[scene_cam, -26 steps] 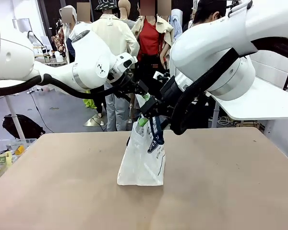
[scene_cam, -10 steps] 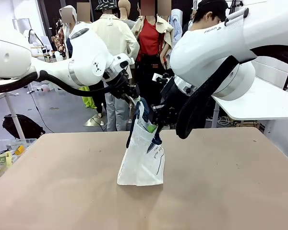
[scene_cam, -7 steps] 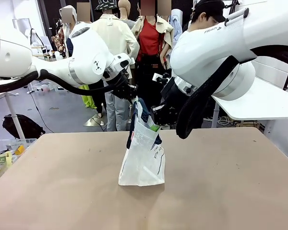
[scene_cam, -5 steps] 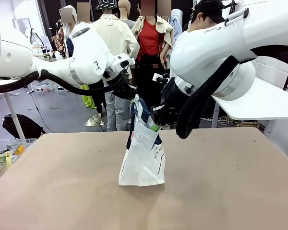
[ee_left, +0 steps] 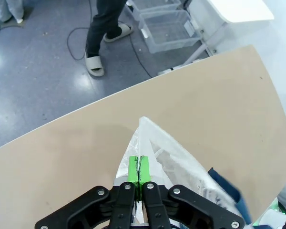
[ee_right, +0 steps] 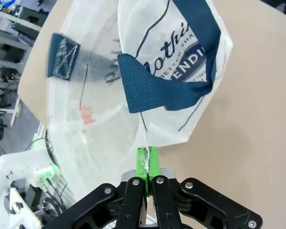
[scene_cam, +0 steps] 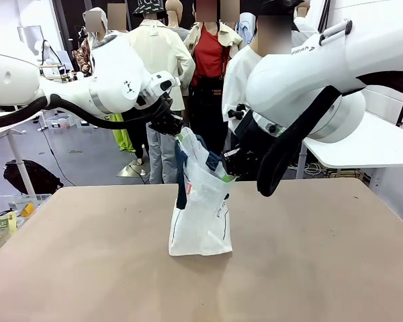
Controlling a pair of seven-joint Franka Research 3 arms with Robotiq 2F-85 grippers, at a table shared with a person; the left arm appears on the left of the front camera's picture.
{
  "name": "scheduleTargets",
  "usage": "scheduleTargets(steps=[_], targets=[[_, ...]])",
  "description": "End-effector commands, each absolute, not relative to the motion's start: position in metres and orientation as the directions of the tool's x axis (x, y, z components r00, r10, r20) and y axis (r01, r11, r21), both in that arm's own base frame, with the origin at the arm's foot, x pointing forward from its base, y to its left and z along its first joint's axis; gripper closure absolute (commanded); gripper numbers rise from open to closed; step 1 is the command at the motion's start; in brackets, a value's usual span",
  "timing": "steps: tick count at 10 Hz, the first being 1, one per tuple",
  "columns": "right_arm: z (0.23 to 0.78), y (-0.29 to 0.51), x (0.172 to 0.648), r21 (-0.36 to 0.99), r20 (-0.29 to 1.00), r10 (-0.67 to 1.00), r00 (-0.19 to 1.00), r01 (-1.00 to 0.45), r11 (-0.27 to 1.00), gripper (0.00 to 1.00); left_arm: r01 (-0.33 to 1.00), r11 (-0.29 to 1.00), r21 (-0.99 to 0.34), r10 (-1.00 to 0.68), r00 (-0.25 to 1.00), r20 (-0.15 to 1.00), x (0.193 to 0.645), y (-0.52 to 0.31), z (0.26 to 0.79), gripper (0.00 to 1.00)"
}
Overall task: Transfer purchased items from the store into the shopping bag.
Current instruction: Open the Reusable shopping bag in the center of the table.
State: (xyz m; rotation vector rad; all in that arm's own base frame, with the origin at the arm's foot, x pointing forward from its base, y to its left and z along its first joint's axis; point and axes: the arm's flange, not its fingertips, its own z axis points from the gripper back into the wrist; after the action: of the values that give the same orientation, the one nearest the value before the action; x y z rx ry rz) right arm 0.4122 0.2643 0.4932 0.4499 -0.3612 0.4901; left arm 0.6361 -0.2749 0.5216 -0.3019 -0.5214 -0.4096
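The shopping bag (scene_cam: 200, 218) stands upright near the middle of the table (scene_cam: 87, 268) in the front view, its bottom resting on the tabletop and its mouth pulled apart at the top. The left gripper (scene_cam: 176, 131) is at the bag's upper left corner, its fingers pinched together on the rim there. The right gripper (scene_cam: 227, 176) is at the bag's upper right edge, lower than the left one, likewise clamped on the plastic. A dark blue handle (scene_cam: 181, 176) hangs down the bag's left side. A person in a white top (scene_cam: 238, 80) stands behind the bag, beyond the table's far edge.

In the left wrist view the left gripper (ee_left: 139, 170) has its green pads pressed flat against each other with a thin fold of the shopping bag (ee_left: 164, 153) caught between them. The table (ee_left: 205, 105) spreads out beyond the bag, and past its edge a sandalled foot (ee_left: 93, 67) stands on the floor.

In the right wrist view the right gripper (ee_right: 147, 159) is closed tight on the rim of the shopping bag (ee_right: 100, 71), which spreads out just above the pads. A dark blue handle (ee_right: 167, 93) drapes across the round logo (ee_right: 183, 59), a small red tag (ee_right: 87, 114) shows through the plastic, and the table (ee_right: 257, 119) lies behind the bag.
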Motion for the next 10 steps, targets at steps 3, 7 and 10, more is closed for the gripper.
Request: scheduleTargets(steps=[3,7,10], targets=[[0.487,0.252,0.409,0.267,0.411,0.337,0.847,-0.465,0.844,1.0,0.459,0.877,-0.139,-0.319,0.775,0.546,0.637,-0.226,0.53,1.0],[0.49,0.249,0.411,0.249,0.364,0.275,0.89,-0.378,0.892,1.0,0.492,0.866,-0.092,-0.372,0.756,0.539,0.634,-0.159,0.546,1.0],[0.512,0.262,0.401,0.167,0.4,0.319,0.859,-0.411,0.896,1.0,0.503,0.863,-0.046,-0.399,0.736,0.547,0.63,-0.112,0.57,1.0]])
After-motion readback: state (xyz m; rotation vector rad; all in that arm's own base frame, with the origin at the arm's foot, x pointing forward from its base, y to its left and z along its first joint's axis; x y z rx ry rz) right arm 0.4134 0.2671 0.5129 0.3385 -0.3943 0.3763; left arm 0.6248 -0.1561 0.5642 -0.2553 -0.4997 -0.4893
